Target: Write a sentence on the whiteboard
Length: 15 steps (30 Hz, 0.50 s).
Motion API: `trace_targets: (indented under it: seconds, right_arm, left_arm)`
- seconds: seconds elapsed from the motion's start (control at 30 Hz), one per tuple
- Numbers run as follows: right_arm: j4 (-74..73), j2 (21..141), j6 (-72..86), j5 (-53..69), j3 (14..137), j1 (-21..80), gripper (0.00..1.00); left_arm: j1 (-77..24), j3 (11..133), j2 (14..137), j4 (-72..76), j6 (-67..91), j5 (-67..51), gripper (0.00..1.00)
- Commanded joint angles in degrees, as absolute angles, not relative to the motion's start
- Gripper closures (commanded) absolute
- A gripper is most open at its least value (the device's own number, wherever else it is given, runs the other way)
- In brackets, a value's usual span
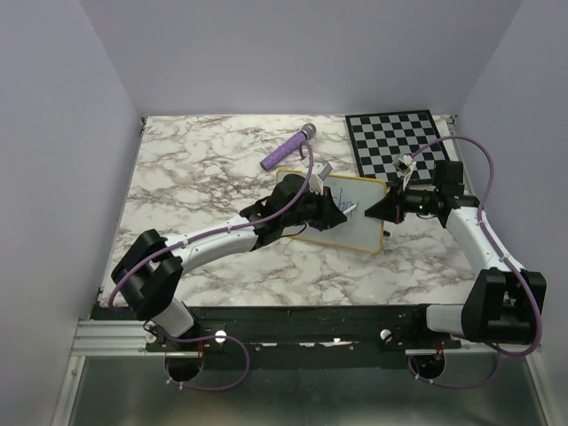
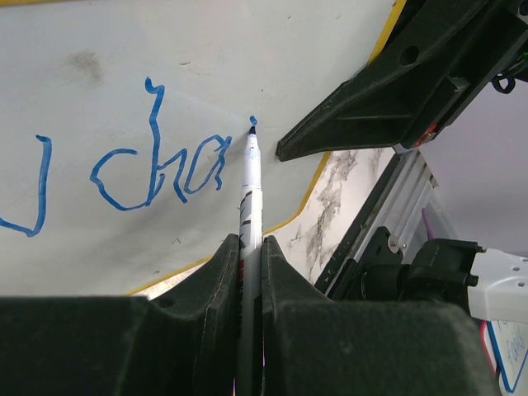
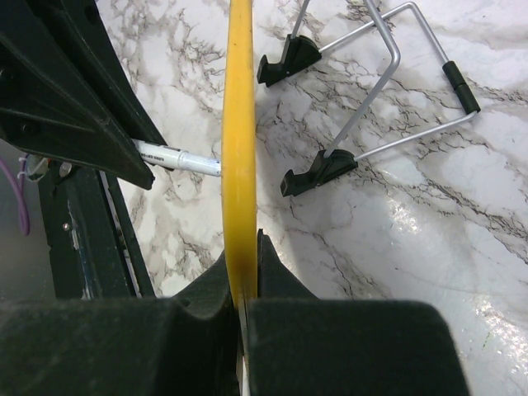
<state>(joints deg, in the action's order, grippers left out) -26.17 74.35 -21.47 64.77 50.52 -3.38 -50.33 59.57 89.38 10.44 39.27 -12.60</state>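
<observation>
The whiteboard (image 1: 362, 224), white with a thin yellow frame, stands tilted in the middle of the marble table. My left gripper (image 1: 330, 211) is shut on a white marker (image 2: 249, 186) whose blue tip touches the board (image 2: 124, 66). The sentence (image 2: 157, 169) shows as blue letters reading roughly "cha", with a hooked stroke further left. My right gripper (image 1: 384, 211) is shut on the board's right edge, and the yellow frame (image 3: 239, 124) runs up from between its jaws (image 3: 247, 247). The left gripper (image 2: 250, 245) grips the marker's barrel.
A black-and-white checkered board (image 1: 399, 142) lies at the back right. A purple rod-shaped object (image 1: 288, 149) lies behind the whiteboard. The board's wire stand (image 3: 375, 91) with black feet rests on the marble behind it. Grey walls close in both sides.
</observation>
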Motion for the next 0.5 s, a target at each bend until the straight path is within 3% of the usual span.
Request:
trace_targets:
  seconds: [0.0, 0.47]
  right_arm:
    - [-25.8, 73.4, -22.6, 65.8, 50.6, -3.2, 0.99]
    - [-25.8, 73.4, -22.6, 65.7, 50.6, -3.2, 0.99]
  left_arm:
    - [-50.2, 58.4, 89.6, 8.4, 39.2, -10.4, 1.0]
    - [-50.3, 56.6, 90.3, 8.1, 39.8, -11.7, 1.0]
